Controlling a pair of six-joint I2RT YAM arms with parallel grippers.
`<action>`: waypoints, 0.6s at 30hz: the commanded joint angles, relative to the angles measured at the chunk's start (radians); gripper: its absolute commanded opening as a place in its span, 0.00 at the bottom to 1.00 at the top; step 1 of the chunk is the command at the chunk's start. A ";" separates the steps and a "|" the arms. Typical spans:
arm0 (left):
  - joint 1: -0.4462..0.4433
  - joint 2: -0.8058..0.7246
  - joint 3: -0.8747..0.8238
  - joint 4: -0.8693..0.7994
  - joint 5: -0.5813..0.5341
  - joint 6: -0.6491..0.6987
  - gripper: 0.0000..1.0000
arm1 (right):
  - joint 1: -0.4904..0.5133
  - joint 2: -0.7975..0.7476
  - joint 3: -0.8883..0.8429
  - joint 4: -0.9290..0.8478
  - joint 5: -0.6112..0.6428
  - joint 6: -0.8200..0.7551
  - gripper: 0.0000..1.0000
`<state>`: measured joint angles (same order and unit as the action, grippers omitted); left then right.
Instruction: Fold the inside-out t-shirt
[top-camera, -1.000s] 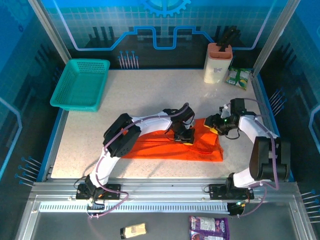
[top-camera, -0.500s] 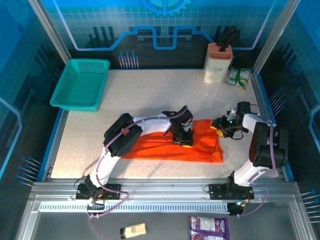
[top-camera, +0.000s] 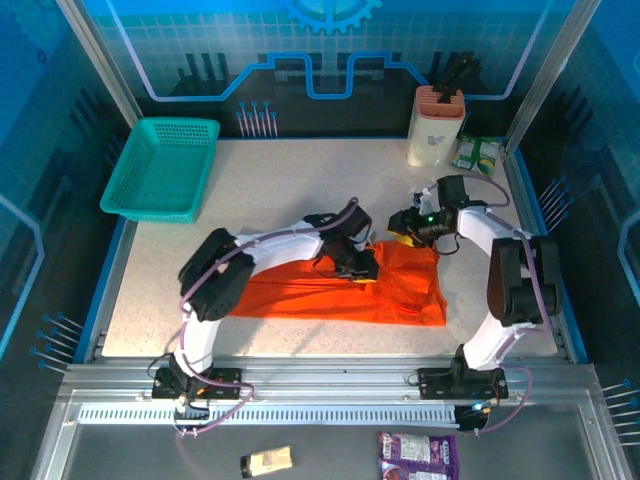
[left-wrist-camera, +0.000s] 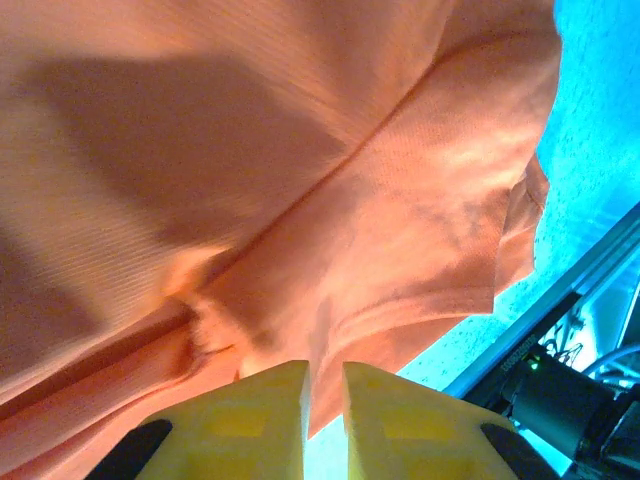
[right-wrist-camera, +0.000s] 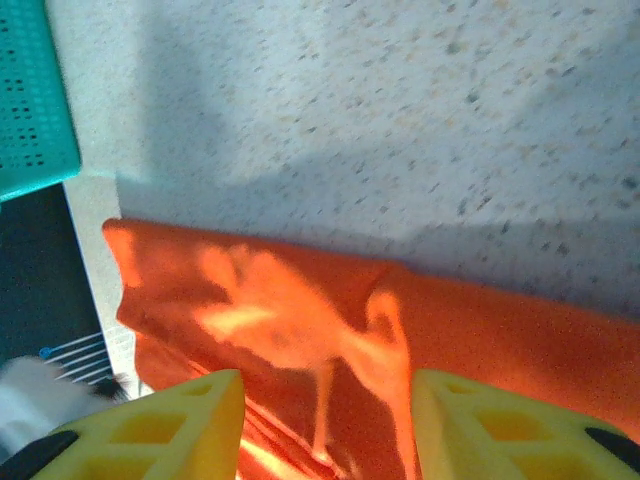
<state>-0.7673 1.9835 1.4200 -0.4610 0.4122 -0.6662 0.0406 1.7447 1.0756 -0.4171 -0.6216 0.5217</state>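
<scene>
The t-shirt lies in a band across the near table. We see the left tool, jaws nearly together, low on its fold, grip unclear. The right tool gapes empty above the far-right edge, likely lining up a grasp.

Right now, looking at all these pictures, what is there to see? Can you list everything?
t-shirt: 1, bright orange, lying part-folded on the table's near middle
basket: 1, teal mesh, far left corner
holder: 1, cream, dark things standing in it, far right
packet: 1, green, right beside the holder
table: 1, pale speckled
tan packet: 1, on the ledge below the table's near edge
purple packet: 1, same ledge
left gripper: 1, yellow fingers, narrow gap, at the shirt's middle
right gripper: 1, yellow fingers, wide apart, over the shirt's far right corner
</scene>
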 joint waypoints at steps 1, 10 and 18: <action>0.078 -0.091 -0.103 0.002 -0.063 -0.036 0.17 | -0.006 0.082 0.046 0.019 0.003 0.020 0.49; 0.230 -0.227 -0.288 -0.050 -0.125 0.020 0.17 | -0.061 0.225 0.106 0.019 0.083 0.007 0.48; 0.400 -0.334 -0.415 -0.042 -0.131 0.048 0.18 | -0.056 0.111 0.161 -0.126 0.059 -0.056 0.49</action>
<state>-0.4046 1.7012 1.0298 -0.4789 0.2996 -0.6518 -0.0086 1.9274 1.2343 -0.4675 -0.5278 0.4942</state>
